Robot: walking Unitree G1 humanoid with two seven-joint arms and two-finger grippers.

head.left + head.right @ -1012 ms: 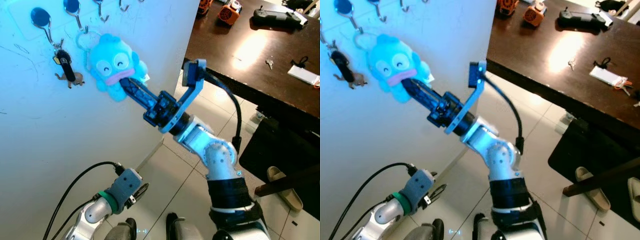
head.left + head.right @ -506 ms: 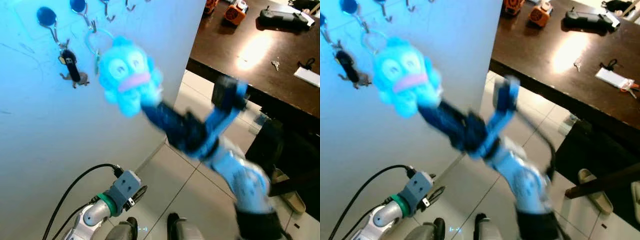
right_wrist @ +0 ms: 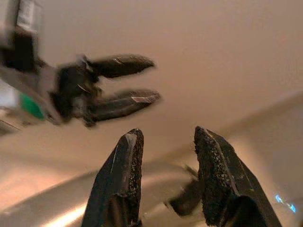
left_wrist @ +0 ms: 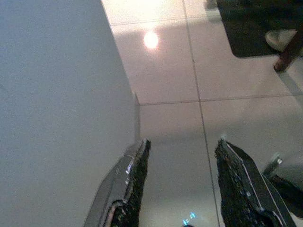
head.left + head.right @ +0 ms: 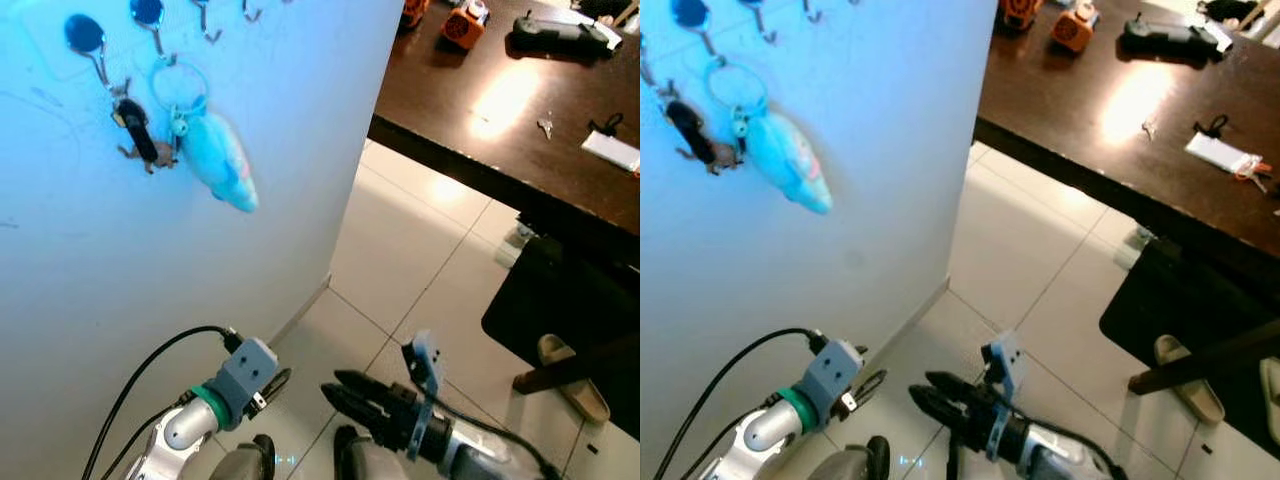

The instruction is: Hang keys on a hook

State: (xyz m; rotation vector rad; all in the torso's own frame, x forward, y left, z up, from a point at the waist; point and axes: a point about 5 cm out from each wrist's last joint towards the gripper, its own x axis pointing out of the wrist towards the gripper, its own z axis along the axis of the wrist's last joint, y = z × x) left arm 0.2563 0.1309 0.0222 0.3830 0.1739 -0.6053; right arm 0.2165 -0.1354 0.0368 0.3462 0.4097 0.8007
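A: Item one, the keys (image 5: pixel 215 150). Location?

B: On the white wall (image 5: pixel 150 300), a blue plush charm on a round ring (image 5: pixel 181 85), the ring looped over a hook (image 5: pixel 158 40). The charm hangs at a slant, touching the wall. Beside it, on the next hook (image 5: pixel 95 60), a black fob (image 5: pixel 133 126).

A: Item two, the pincers.

B: Right pincer (image 5: pixel 350 395) low over the tiled floor (image 5: pixel 420 290), fingers spread, holding nothing, well apart from the keys. Left pincer (image 4: pixel 182 182) low beside the wall, fingers spread, idle.

A: Item three, the dark surface (image 5: pixel 480 110).

B: To the right; orange gadgets (image 5: pixel 463 25), a black controller (image 5: pixel 560 35), a small key (image 5: pixel 541 126) and a white tag (image 5: pixel 612 150) on it. A slipper (image 5: pixel 570 375) on the floor below.

A: Hazards?

B: Judged only: the slant suggests the charm may be swinging, and a ring seated shallowly on the hook's tip could slip off. An arm raised again near the wall could knock ring or fob loose. How deep the ring sits cannot be told.
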